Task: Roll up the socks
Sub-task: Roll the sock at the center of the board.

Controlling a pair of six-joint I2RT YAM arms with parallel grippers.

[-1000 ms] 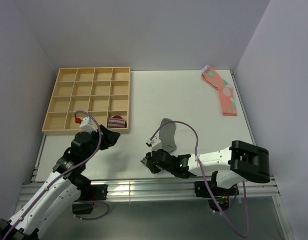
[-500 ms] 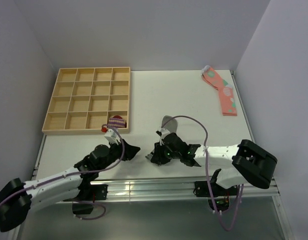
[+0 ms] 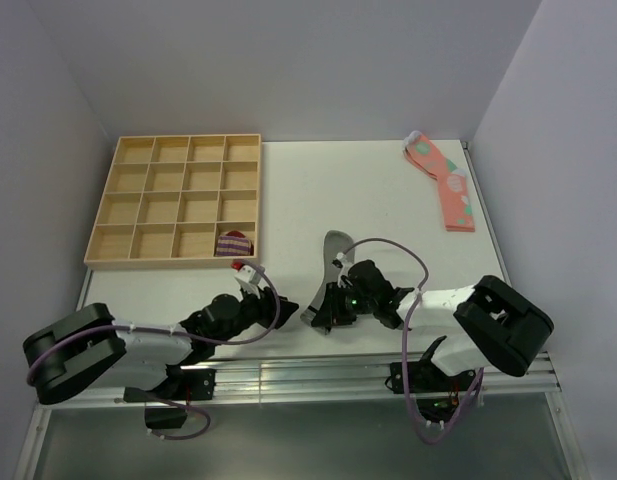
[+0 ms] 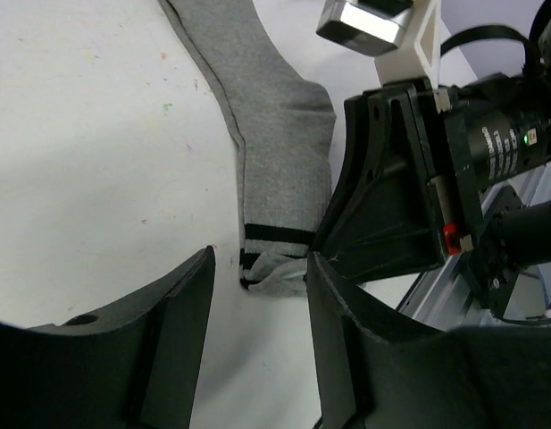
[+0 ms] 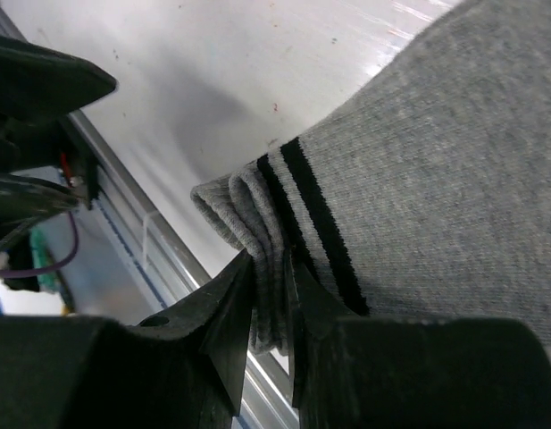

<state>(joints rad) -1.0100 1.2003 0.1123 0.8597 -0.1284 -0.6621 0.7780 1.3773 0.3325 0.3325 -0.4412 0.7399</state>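
Note:
The grey sock (image 3: 333, 262) with two dark stripes near its cuff lies flat near the table's front edge, toe pointing away. My right gripper (image 5: 271, 290) is shut on the folded cuff (image 5: 257, 223), several knit layers bunched between its fingers. It shows in the top view (image 3: 328, 308) at the sock's near end. My left gripper (image 4: 257, 331) is open and empty, low over the table just left of the cuff (image 4: 275, 264). It faces the right gripper (image 4: 391, 197) at close range. In the top view the left gripper (image 3: 280, 305) points right toward the sock.
A wooden compartment tray (image 3: 128, 200) stands at the back left, with a small purple-striped bundle (image 3: 234, 243) in its near right cell. A pair of pink spotted socks (image 3: 443, 182) lies at the back right. The metal front rail (image 3: 288, 375) runs just below both grippers.
My left arm has swung down and right, from near the tray to just left of the cuff. My right gripper has shifted slightly right and closed on the cuff.

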